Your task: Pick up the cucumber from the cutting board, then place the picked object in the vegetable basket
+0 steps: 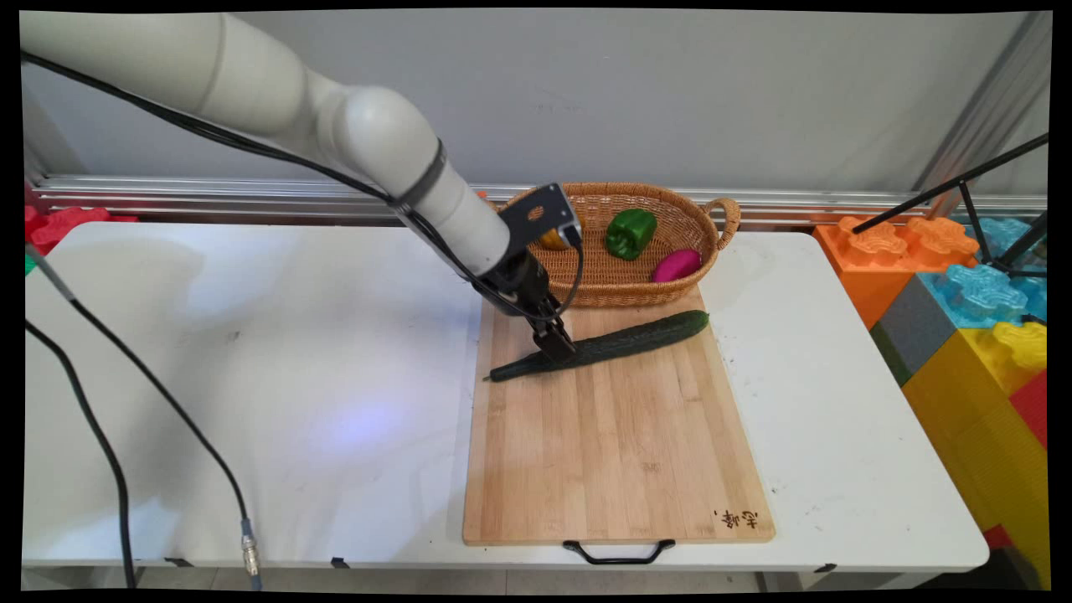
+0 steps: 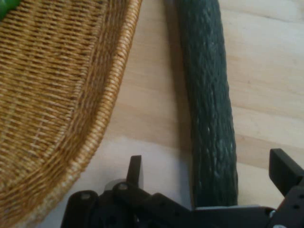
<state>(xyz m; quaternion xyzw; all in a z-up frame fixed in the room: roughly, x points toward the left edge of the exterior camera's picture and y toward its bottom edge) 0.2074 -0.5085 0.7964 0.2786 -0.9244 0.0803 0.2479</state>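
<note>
A long dark green cucumber (image 1: 636,338) lies slantwise across the far end of a bamboo cutting board (image 1: 615,452). My gripper (image 1: 554,345) is down over the cucumber's left part, near its thin end. In the hand view the gripper (image 2: 209,168) is open. One finger (image 2: 135,167) stands on each side of the cucumber (image 2: 211,109), with a gap on both sides. The cucumber rests on the board and is not lifted.
A wicker basket (image 1: 722,219) stands just behind the board, close to my hand, and its rim (image 2: 111,104) shows in the hand view. It holds a green pepper (image 1: 630,233), a magenta vegetable (image 1: 676,265) and a partly hidden orange thing (image 1: 554,241). Big coloured blocks (image 1: 963,293) stand to the right.
</note>
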